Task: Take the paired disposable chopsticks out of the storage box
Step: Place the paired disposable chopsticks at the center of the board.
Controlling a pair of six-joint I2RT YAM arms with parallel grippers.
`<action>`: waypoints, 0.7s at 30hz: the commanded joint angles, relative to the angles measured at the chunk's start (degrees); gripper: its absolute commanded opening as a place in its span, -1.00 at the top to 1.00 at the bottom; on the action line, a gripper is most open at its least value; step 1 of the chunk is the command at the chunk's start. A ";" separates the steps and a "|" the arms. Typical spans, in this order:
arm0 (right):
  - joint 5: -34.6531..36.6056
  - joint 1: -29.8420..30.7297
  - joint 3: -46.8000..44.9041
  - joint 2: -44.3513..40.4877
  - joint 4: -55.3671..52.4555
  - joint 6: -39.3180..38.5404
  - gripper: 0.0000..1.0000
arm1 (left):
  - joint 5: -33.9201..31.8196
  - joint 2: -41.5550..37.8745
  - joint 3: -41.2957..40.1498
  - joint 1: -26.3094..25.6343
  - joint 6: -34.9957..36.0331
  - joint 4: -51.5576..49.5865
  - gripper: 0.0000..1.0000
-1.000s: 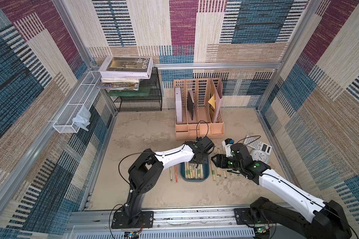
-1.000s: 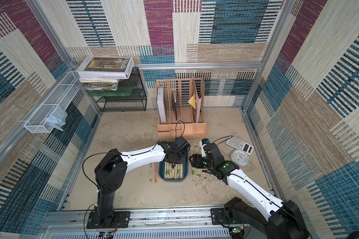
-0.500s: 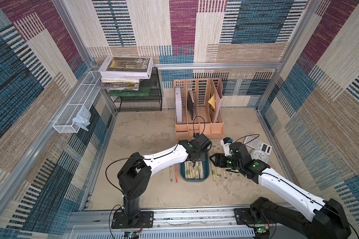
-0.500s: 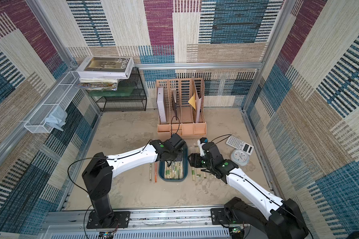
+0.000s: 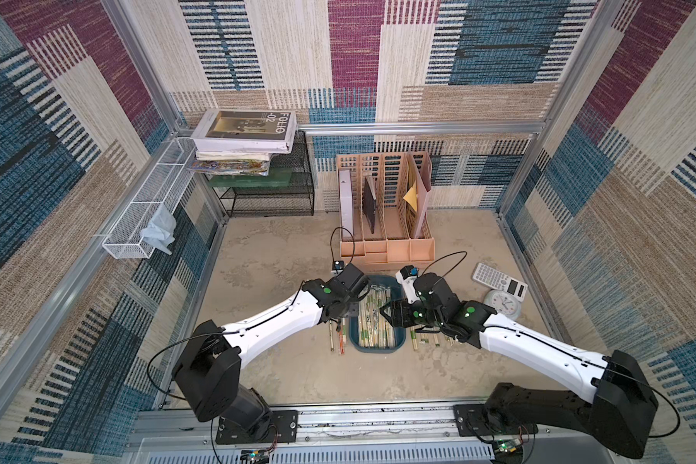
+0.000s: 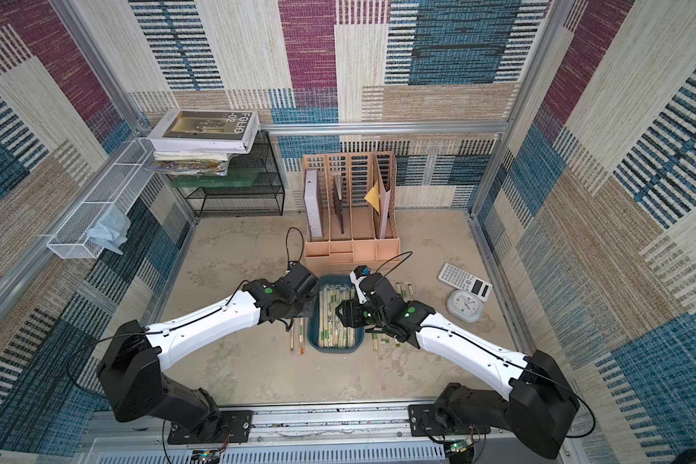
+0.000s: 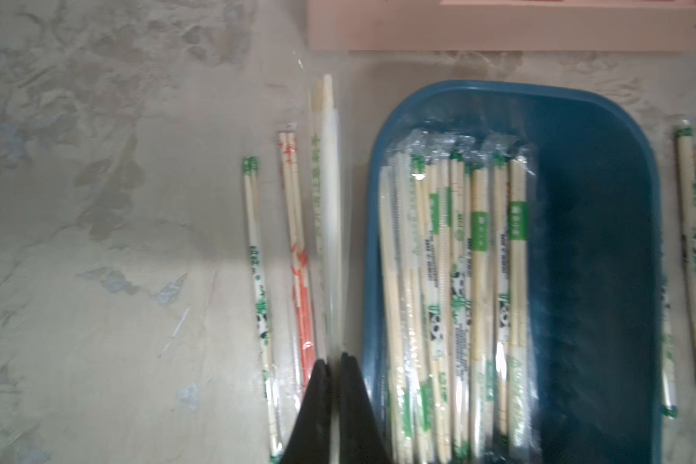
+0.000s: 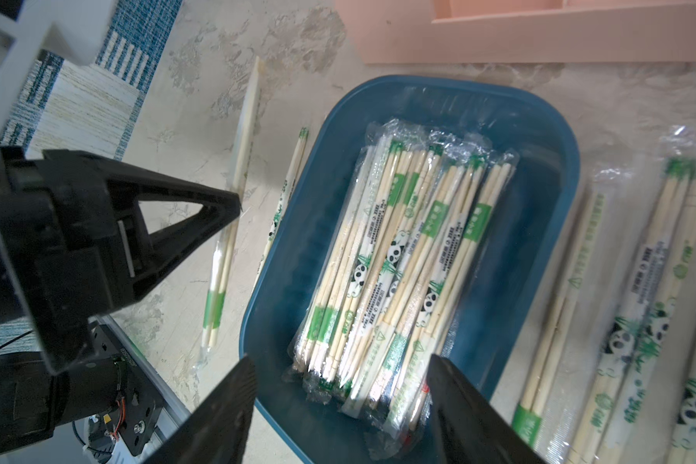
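The storage box [image 5: 374,348] [image 6: 332,349] [image 7: 499,90] [image 8: 438,86] is a dark teal tray on the table. A bundle of the paired disposable chopsticks [image 7: 459,281] [image 8: 398,261] lies in it. My left gripper [image 7: 334,361] [image 5: 343,319] [image 6: 294,321] is just left of the box's edge, shut on one long wrapped chopstick pair [image 7: 327,180] [image 8: 238,160]. Two loose pairs [image 7: 258,261] lie on the table beside it. My right gripper [image 8: 340,385] [image 5: 386,317] [image 6: 340,315] hangs open over the box's near end, holding nothing. Several more pairs [image 8: 639,301] [image 5: 422,341] lie right of the box.
A peach file organizer [image 5: 386,225] stands just behind the box. A calculator [image 5: 499,281] and a small clock [image 5: 502,304] lie to the right. A black mesh rack [image 5: 270,189] with books is at the back left, and a white wire basket [image 5: 145,209] hangs on the left wall.
My left gripper has moved left from above the box to beyond its left edge, carrying a chopstick pair. My right gripper has shifted left, from beside the box to over it.
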 commanded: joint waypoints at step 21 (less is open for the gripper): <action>3.61 3.55 1.35 3.66 1.68 1.60 -0.41 | -1.24 5.34 -7.66 6.78 1.99 4.53 0.96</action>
